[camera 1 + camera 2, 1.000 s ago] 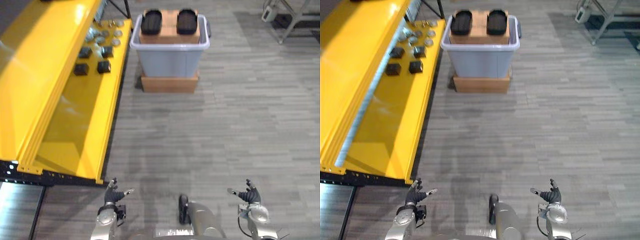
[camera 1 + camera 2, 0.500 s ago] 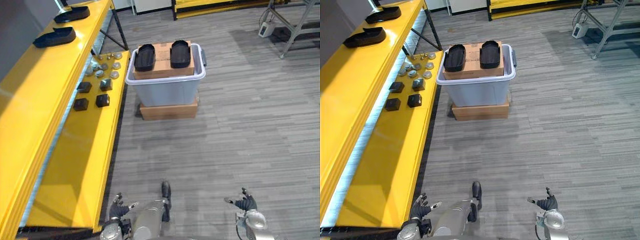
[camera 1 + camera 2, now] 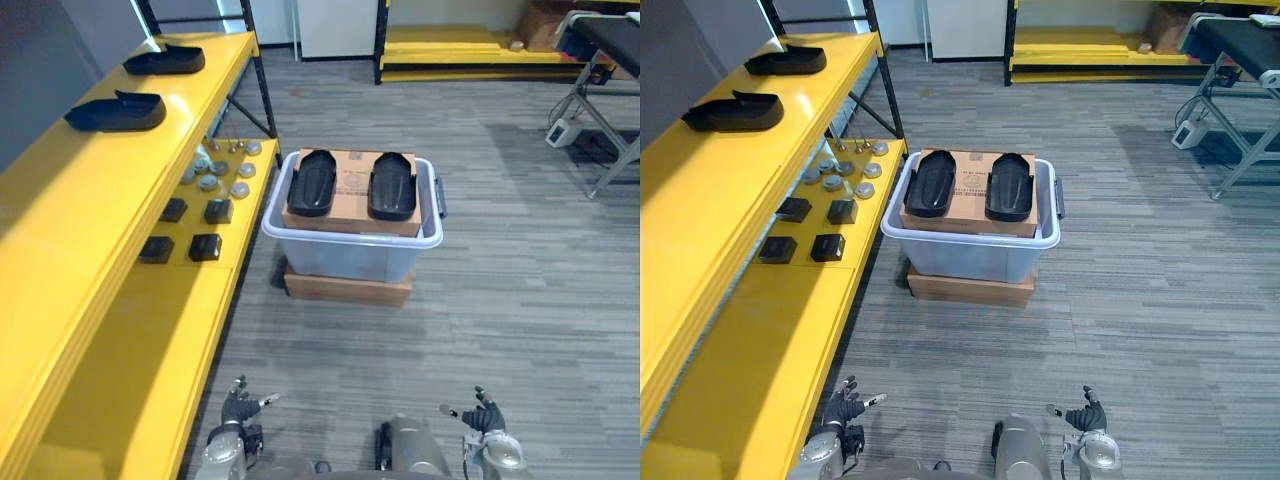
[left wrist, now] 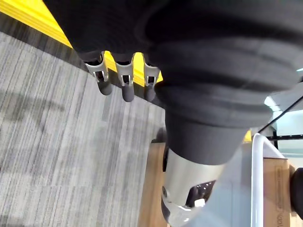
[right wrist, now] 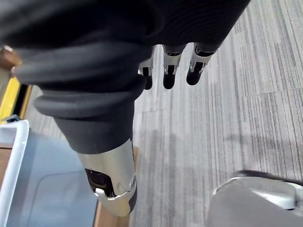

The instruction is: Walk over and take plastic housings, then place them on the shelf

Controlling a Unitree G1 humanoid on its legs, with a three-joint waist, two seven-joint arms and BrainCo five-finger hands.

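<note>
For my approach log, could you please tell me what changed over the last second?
The whole view has shifted: the camera moved, not the things. The grey plastic bin carrying two black plastic housings on a cardboard box now sits mid-view, and two more housings atop the yellow shelf have come into view. Nothing was taken or released. The left hand and right hand stay low, open, empty.

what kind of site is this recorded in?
Probably a warehouse or factory stockroom: long yellow shelving holding black plastic housings and small parts, a grey tote topped with two more housings, and more racking at the far wall.
</note>
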